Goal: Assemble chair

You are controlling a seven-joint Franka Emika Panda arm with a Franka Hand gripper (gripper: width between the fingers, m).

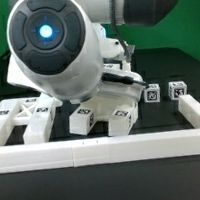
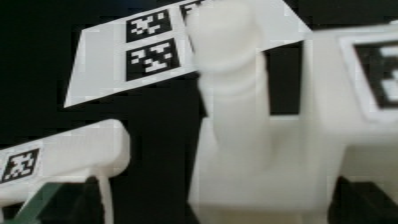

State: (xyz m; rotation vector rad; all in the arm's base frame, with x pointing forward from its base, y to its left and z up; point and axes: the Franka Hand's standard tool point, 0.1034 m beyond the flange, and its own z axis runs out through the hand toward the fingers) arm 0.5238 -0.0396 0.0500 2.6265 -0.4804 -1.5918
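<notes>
The arm [image 1: 57,47] leans low over the black worktop [image 1: 6,84]. Its round housing with a blue light fills much of the exterior view and hides most of the tool [image 1: 114,81], and the wrist view shows that the tool is open. The chair is still in loose white parts, which lie behind the long white rail [image 1: 103,148] running across the front. A framed panel [image 1: 25,119] lies flat just behind the rail, toward its end on the exterior view's left. A small tagged block [image 1: 85,117] and a second block [image 1: 120,119] sit just behind the middle of the rail. Two tagged posts [image 1: 152,92] stand farther back from the rail, toward its end on the exterior view's right; they are side by side and slightly apart. A larger white slab [image 1: 129,85] sits tilted under the arm, behind the middle of the rail and partly covered. In the wrist view a thick white upright [image 2: 240,130] fills the middle, very close to the camera. A tagged white piece [image 2: 365,90] is just beside it, and another tagged piece [image 2: 63,155] lies apart from it across a dark gap. The marker board [image 2: 214,45] lies flat beyond, with two tags showing.
</notes>
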